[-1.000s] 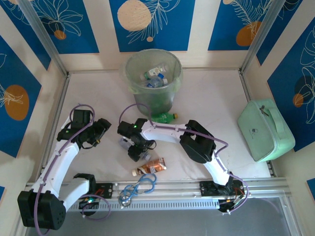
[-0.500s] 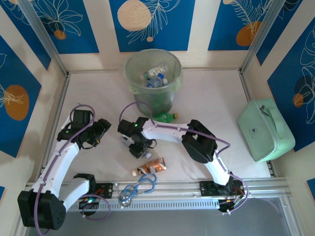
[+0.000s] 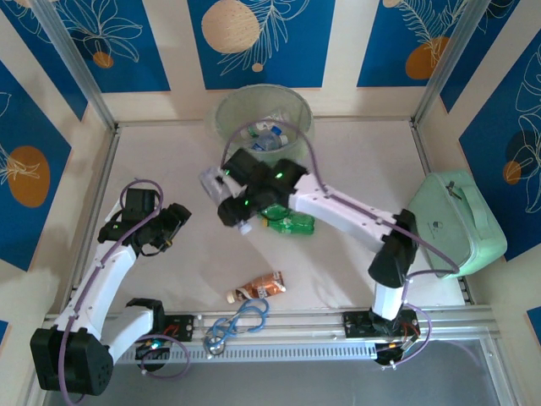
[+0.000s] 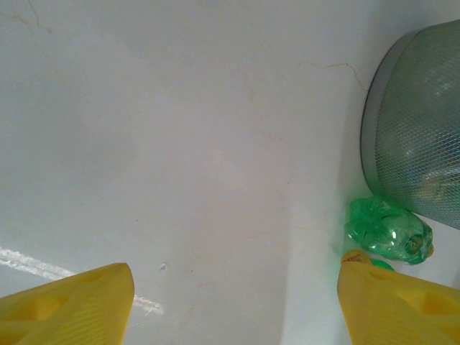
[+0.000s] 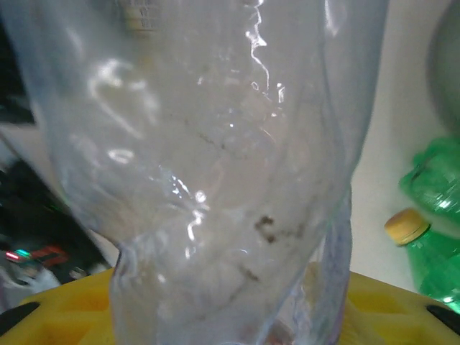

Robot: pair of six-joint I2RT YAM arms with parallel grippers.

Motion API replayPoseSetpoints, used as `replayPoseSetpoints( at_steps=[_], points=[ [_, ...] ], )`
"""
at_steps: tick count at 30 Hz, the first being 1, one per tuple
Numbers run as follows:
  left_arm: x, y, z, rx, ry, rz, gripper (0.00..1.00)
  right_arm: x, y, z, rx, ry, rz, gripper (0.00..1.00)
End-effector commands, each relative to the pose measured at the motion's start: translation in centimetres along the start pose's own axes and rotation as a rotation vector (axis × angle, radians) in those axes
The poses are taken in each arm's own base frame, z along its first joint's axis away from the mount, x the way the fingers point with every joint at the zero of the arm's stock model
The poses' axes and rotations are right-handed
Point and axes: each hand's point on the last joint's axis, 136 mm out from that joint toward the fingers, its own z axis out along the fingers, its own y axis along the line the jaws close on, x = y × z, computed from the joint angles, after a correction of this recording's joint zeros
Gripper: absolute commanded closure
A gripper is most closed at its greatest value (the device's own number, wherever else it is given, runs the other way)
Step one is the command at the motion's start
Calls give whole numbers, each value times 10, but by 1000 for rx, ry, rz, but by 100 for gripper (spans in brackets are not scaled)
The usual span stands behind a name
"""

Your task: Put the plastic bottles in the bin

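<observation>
Beside the bin, my right gripper pinched a clear bottle, held high to pass the rim. My left gripper hung spread well to the left of a green bottle.

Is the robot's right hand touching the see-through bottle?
Touching. The right wrist view shows the clear bottle pinched between the yellow fingers of the right gripper.

Right claw risen off surface, closed on clear bottle. Arm swung from beside orange-brown bottle toward bin, now stretched out. Green bottles more uncovered.
</observation>
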Motion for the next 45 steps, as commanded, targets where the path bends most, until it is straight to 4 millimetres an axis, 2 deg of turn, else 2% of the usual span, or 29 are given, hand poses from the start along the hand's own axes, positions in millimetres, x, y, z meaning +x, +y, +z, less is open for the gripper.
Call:
replayPoseSetpoints(
  at_steps=[1, 4, 6, 9, 12, 17, 25, 31, 34, 37, 40, 45],
  points=[
    [-3, -5, -1, 24, 4, 22, 26, -33, 9, -62, -103, -125, 85, 49],
    [-4, -9, -1, 34, 8, 30, 27, -62, -3, -99, -109, -212, 136, 48],
    [-3, -12, 0, 41, 15, 31, 27, -81, -21, -116, -95, -255, 196, 48],
    [-4, -14, 0, 46, 18, 29, 28, -106, -45, -127, -96, -296, 271, 49],
    [-4, -16, 0, 47, 20, 34, 28, -126, -67, -128, -101, -318, 331, 49],
    [-4, -17, -1, 44, 27, 45, 28, -149, -95, -117, -142, -347, 426, 49],
    [-4, -20, 1, 36, 42, 64, 28, -175, -116, -95, -249, -369, 499, 49],
    [-3, -19, 4, 29, 50, 65, 29, -185, -135, -62, -318, -330, 599, 48],
    [-3, -19, 5, 26, 51, 65, 28, -189, -141, -47, -348, -317, 630, 40],
    [-2, -20, 4, 32, 56, 69, 27, -193, -144, -38, -373, -311, 632, 25],
    [-3, -22, 2, 34, 51, 87, 26, -193, -147, -38, -367, -313, 626, 21],
    [-2, -23, 2, 36, 52, 107, 25, -192, -143, -56, -342, -341, 597, 19]
  ],
)
